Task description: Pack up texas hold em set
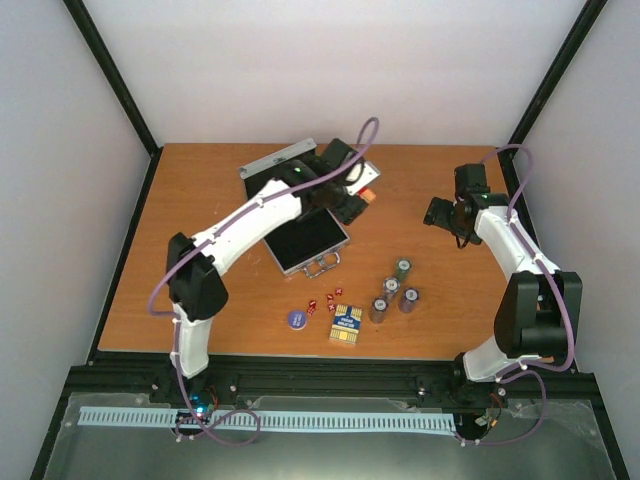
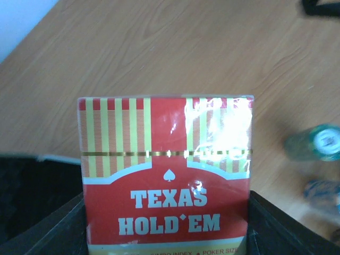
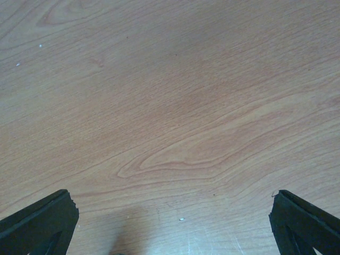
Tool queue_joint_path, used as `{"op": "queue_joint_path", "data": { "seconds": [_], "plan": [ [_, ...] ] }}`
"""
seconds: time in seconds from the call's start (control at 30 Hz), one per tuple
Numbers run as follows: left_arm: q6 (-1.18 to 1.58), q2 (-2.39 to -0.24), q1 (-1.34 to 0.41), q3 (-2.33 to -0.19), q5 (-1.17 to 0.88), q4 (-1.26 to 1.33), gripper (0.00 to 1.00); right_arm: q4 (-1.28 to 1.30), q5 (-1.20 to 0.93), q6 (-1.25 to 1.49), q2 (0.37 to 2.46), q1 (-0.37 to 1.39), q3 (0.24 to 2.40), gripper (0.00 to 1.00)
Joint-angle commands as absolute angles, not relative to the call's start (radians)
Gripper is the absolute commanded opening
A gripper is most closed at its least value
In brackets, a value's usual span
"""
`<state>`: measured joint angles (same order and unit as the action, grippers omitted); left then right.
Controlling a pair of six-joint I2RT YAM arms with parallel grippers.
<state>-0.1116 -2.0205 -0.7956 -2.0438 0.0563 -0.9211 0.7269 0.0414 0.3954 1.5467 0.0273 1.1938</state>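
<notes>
Left hand clamps red card box, far right of open silver case; we log right hand spread wide, unladen.

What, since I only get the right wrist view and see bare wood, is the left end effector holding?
Observer: The left end effector is shut on a red Texas Hold'em card box.
Operator: Where's the case?
Observer: The silver case lies open, partly under the left arm.
Operator: What's left out?
Observer: A blue-yellow card box, red dice, a blue disc and chip stacks lie outside it, nearer the robot.
</notes>
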Motion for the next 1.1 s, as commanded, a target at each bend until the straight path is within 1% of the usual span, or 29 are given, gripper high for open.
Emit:
{"op": "queue_joint_path", "data": {
  "seconds": [0.0, 0.1, 0.2, 0.3, 0.73, 0.9, 1.07],
  "plan": [
    [-0.269, -1.964, -0.687, -1.869, 0.061, -0.857, 0.41, 0.709, 0.053, 0.422, 1.512, 0.02, 1.174, 1.0],
    [-0.314, -1.905, -0.639, -1.721, 0.057, -0.803, 0.42, 0.707, 0.06, 0.424, 1.507, 0.021, 1.165, 1.0],
    [-0.339, -1.897, -0.604, -1.648, 0.071, -0.796, 0.45, 0.705, 0.056, 0.431, 1.509, 0.019, 1.16, 1.0],
    [-0.355, -1.912, -0.577, -1.605, 0.118, -0.778, 0.45, 0.699, 0.052, 0.436, 1.516, 0.019, 1.161, 1.0],
    [-0.401, -2.052, -0.52, -1.624, 0.232, -0.674, 0.46, 0.686, 0.087, 0.434, 1.535, 0.02, 1.155, 1.0],
    [-0.402, -2.061, -0.493, -1.644, 0.272, -0.64, 0.49, 0.674, 0.097, 0.427, 1.533, 0.019, 1.147, 1.0],
    [-0.408, -2.064, -0.489, -1.648, 0.277, -0.621, 0.49, 0.669, 0.097, 0.437, 1.546, 0.019, 1.135, 1.0]
  ]
}}
